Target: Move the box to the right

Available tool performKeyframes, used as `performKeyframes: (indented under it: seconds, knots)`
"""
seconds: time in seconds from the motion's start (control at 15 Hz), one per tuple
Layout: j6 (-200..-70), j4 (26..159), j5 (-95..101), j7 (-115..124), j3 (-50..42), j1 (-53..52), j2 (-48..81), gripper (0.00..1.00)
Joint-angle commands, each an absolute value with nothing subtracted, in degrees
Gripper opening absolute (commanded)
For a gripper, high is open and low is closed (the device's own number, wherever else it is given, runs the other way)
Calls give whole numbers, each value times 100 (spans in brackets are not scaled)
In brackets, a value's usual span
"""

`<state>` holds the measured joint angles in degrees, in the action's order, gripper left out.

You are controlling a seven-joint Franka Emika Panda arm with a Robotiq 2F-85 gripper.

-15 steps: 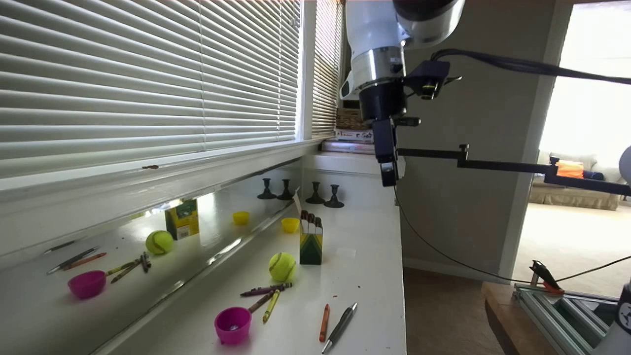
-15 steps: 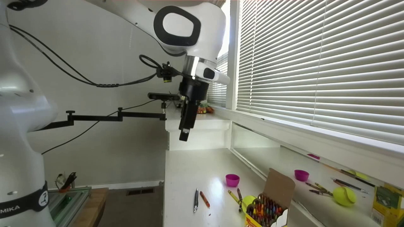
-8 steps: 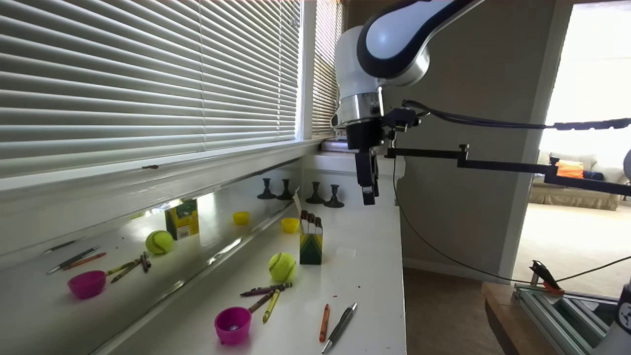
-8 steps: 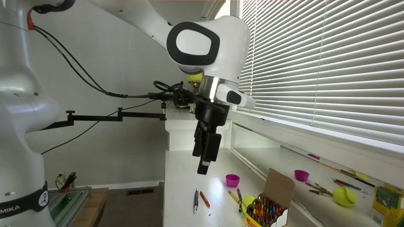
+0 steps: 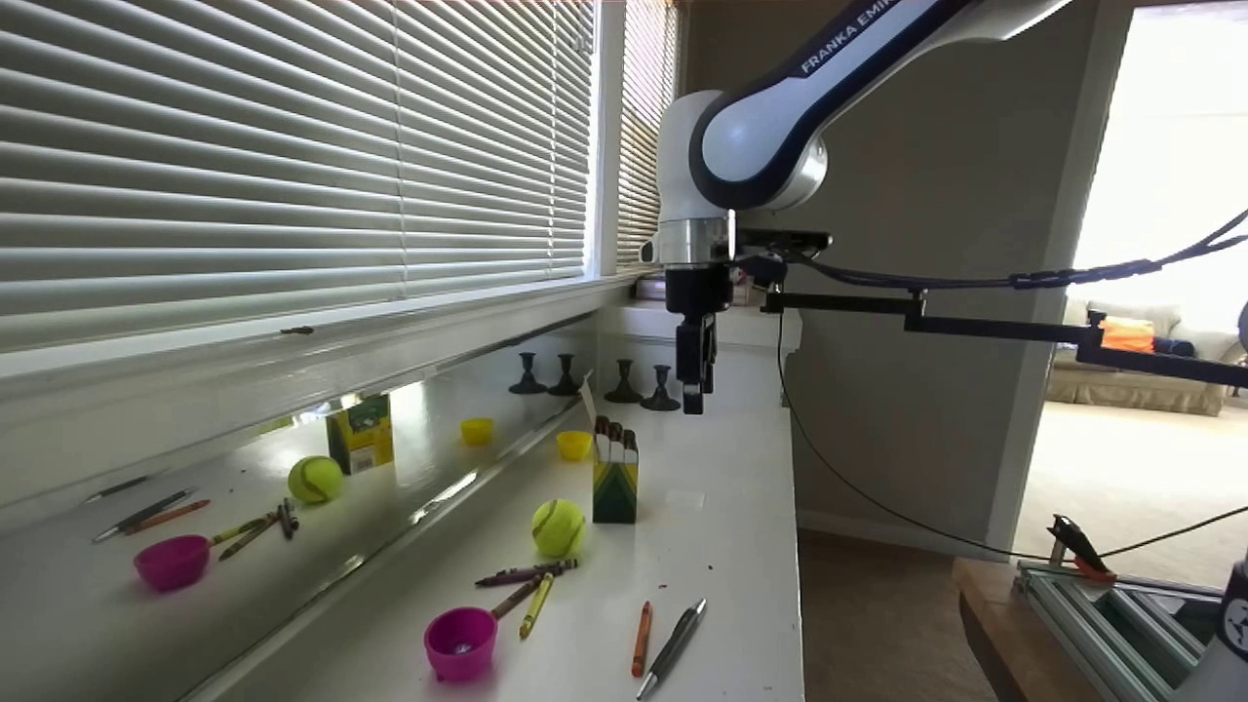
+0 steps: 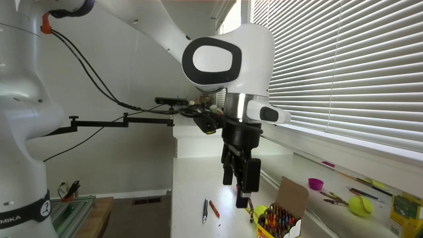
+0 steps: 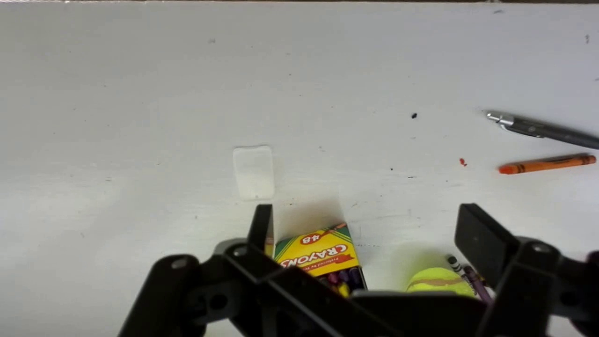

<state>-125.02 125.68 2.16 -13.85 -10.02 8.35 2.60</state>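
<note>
The box (image 5: 615, 492) is a yellow and green crayon carton, upright on the white shelf with its flap open and crayons inside. It also shows in an exterior view (image 6: 279, 221), cut by the bottom edge, and in the wrist view (image 7: 318, 252), partly hidden by a finger. My gripper (image 7: 367, 227) is open and empty, pointing down. In the wrist view the box lies by the left finger, and the ball lies toward the right finger. In both exterior views the gripper (image 5: 694, 390) (image 6: 237, 191) hangs above the shelf, higher than the box and apart from it.
A green tennis ball (image 5: 559, 527) stands close to the box. A purple cup (image 5: 460, 643), loose crayons (image 5: 535, 604), an orange crayon (image 5: 641, 639) and a pen (image 5: 672, 648) lie nearer. A yellow cup (image 5: 574, 445) and dark candlesticks (image 5: 660, 388) stand behind. A mirrored wall (image 5: 292, 546) borders the shelf.
The arm has come down and moved over the shelf toward the window side, closer to the box. The gripper has turned, and its two fingers now show apart. The box has not moved.
</note>
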Motion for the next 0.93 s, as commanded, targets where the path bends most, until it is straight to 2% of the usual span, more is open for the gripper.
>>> performKeyframes:
  seconds: [0.0, 0.27, 0.87]
  knots:
    - [-12504, 12558, 220, -1384, -959, 876, 268, 100]
    - [-12516, 12503, 302, -1363, -964, 880, 410, 100]
    - [-13841, 12455, 427, -2521, -941, 986, 893, 100]
